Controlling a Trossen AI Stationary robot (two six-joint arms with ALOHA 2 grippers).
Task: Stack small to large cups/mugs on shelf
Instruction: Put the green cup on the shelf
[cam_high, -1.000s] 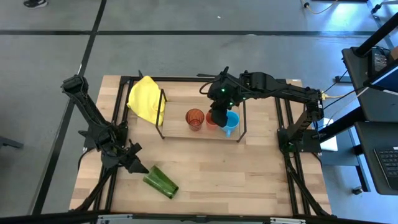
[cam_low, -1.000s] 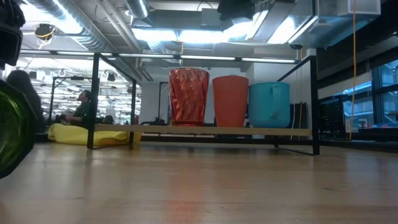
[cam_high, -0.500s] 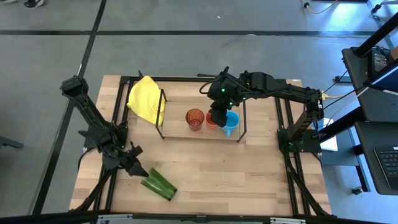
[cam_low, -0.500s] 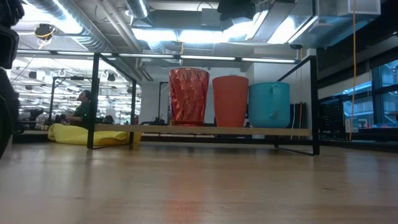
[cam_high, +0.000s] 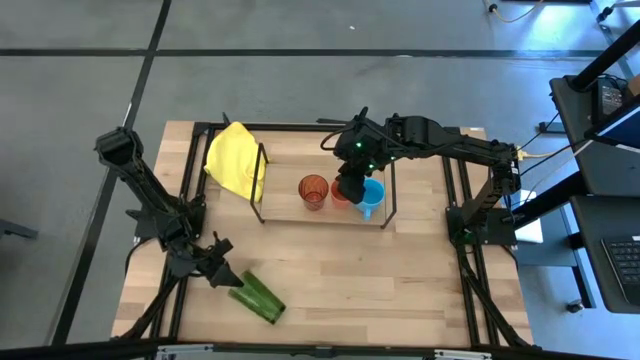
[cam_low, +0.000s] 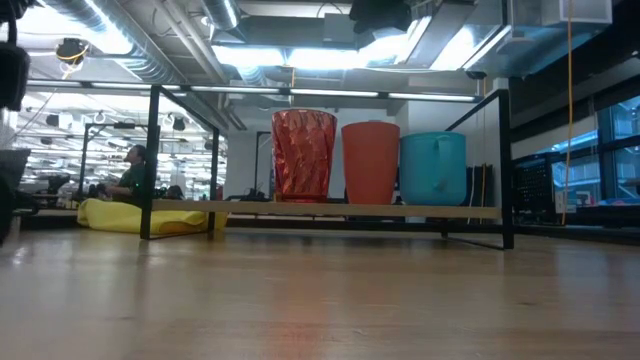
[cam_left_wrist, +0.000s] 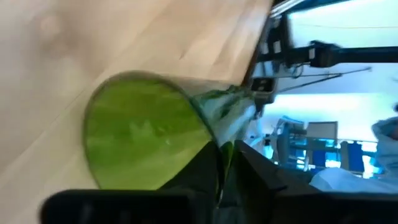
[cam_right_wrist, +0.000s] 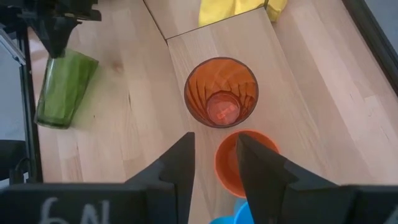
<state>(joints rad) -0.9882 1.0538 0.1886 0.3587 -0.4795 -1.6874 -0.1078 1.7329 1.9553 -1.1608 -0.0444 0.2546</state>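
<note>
**Cups on shelf and table: one tumbler down, three standing**

Tumbler, green (cam_high: 257, 296): lies on its side on the table (cam_high: 400, 270) at the near left, its mouth toward the left gripper (cam_high: 222, 270). In the left wrist view its rim (cam_left_wrist: 146, 134) sits at the dark fingers (cam_left_wrist: 236, 177), one finger inside the mouth; whether they press the wall cannot be told.

Shelf (cam_high: 282, 205): sits mid-table, farther back, black wire frames at both ends. On it, in a row from left to right: orange-red tumbler (cam_high: 314, 190), red cup (cam_low: 370, 162), blue mug (cam_high: 372, 196) with handle toward the near edge. All three stand upright, close together.

Right gripper (cam_high: 349, 188): hangs above the red cup, fingers (cam_right_wrist: 180, 167) parted narrowly, holding nothing.

Yellow cloth (cam_high: 235, 158): far left, beside the shelf's left frame.
</note>
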